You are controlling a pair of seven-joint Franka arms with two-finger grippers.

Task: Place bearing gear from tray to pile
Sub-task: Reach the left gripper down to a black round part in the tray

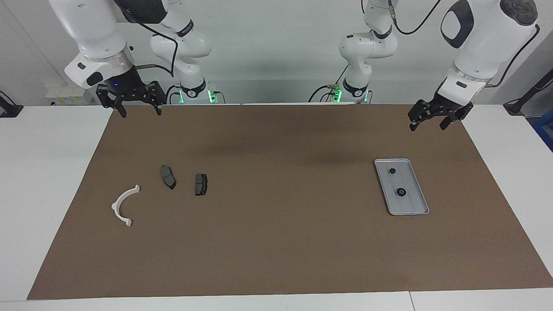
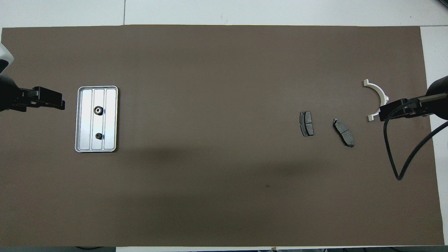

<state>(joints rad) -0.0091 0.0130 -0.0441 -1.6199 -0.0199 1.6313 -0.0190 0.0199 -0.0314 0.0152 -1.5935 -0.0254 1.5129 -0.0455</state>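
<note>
Tray (image 1: 414, 203) lies flat on the brown mat (image 1: 276, 242), toward the left arm's end of the table. Its long axis runs roughly nearer-to-farther from the robots, slightly skewed in the facing view; ridges run the same way. Two small dark round parts sit in the tray along its middle lane: the larger gear (image 2: 98, 110), with a pale centre, farther from the robots, and the smaller part (image 2: 99, 136) nearer them.

Pile, well apart from the tray toward the right arm's end: two dark pads (image 1: 201, 184) (image 1: 167, 176) side by side, the white arc (image 1: 124, 205) beside them, nearer that end.

Left gripper (image 1: 432, 122) hangs over the mat edge near the tray, fingers spread, empty. Right gripper (image 1: 137, 110) hangs over the mat's end edge, fingers spread wide, empty.

Mat covers a white table (image 1: 52, 172); pale wall at the robots' end.
</note>
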